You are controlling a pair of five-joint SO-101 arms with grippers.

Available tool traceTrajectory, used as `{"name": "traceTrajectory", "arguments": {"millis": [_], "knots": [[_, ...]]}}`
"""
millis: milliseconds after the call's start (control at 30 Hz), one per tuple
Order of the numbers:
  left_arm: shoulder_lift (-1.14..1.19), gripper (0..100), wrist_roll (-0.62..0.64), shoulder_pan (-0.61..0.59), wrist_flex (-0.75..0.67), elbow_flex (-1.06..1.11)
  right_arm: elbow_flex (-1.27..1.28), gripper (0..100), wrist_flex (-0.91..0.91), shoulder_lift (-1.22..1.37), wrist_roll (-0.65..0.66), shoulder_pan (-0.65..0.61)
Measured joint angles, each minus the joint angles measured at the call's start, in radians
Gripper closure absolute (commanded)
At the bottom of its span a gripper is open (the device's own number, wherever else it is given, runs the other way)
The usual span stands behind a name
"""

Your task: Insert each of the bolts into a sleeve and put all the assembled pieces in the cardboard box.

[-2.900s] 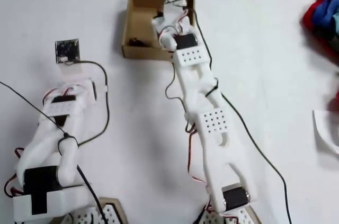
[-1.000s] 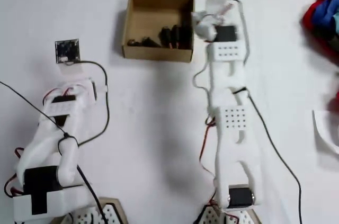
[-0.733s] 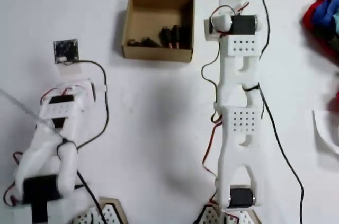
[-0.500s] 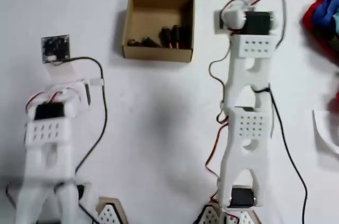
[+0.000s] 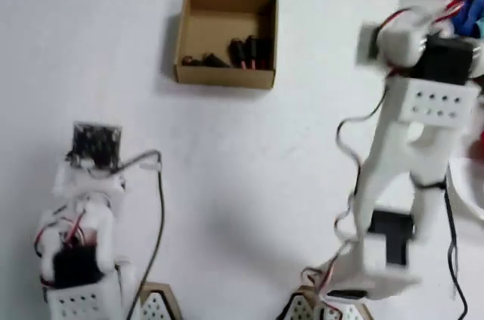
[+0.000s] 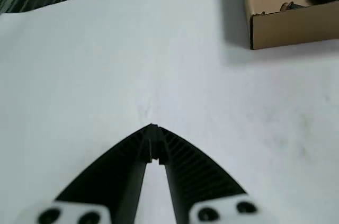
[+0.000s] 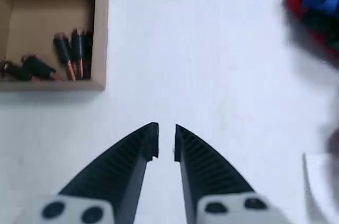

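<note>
Bolts [image 5: 240,53], dark pieces with copper-coloured ends, lie in a loose row against the near wall of the box [image 5: 227,78]. The box is open-topped brown cardboard and stands at the far side of the white table [image 5: 249,169]. In the high view the left arm [image 5: 79,259] is folded low at the near left corner. The right arm [image 5: 401,138] stands blurred at the right side. Both are well apart from the box, and each arm's own body hides its fingers.

In the left wrist view the left gripper [image 6: 152,139] hangs over bare table with its black tips touching and nothing between them. The box is cut off at the frame's corner, so only a few bolts are visible.

In the right wrist view the right gripper [image 7: 165,139] is empty, with a narrow gap between its tips. The whole row of bolts is visible, though single sleeves are hard to separate. A red and blue cloth [image 7: 312,7] is cut off at the edge.
</note>
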Motion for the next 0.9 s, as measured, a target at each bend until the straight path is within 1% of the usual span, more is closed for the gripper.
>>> {"name": "traceTrajectory", "arguments": {"millis": [100, 133, 233, 333, 400, 533, 700, 833, 900], "knots": [[-0.080, 97, -0.005, 0.000, 0.000, 0.089, 0.338, 94.6, -0.014, -0.169, -0.143, -0.017], [-0.087, 97, 0.000, 0.000, 0.000, 0.107, 0.433, 94.6, -0.035, -0.213, -0.163, -0.015], [-0.087, 97, 0.064, 0.002, 0.005, 0.161, 0.684, 94.6, -0.100, -0.325, -0.167, -0.015], [-0.094, 97, 0.123, 0.015, 0.005, 0.221, 0.882, 94.6, -0.167, -0.410, -0.129, -0.017], [-0.097, 97, 0.140, 0.035, 0.012, 0.250, 0.980, 94.6, -0.210, -0.465, -0.098, -0.017], [-0.097, 97, 0.146, 0.110, 0.086, 0.261, 1.168, 94.6, -0.307, -0.575, -0.064, -0.017], [-0.097, 97, 0.146, 0.198, 0.161, 0.261, 1.459, 94.6, -0.486, -0.724, -0.051, -0.017], [-0.098, 97, 0.149, 0.227, 0.218, 0.275, 1.699, 94.6, -0.618, -0.856, 0.063, -0.017], [-0.097, 97, 0.146, 0.235, 0.250, 0.290, 1.806, 94.6, -0.664, -0.927, 0.097, -0.017]]}}
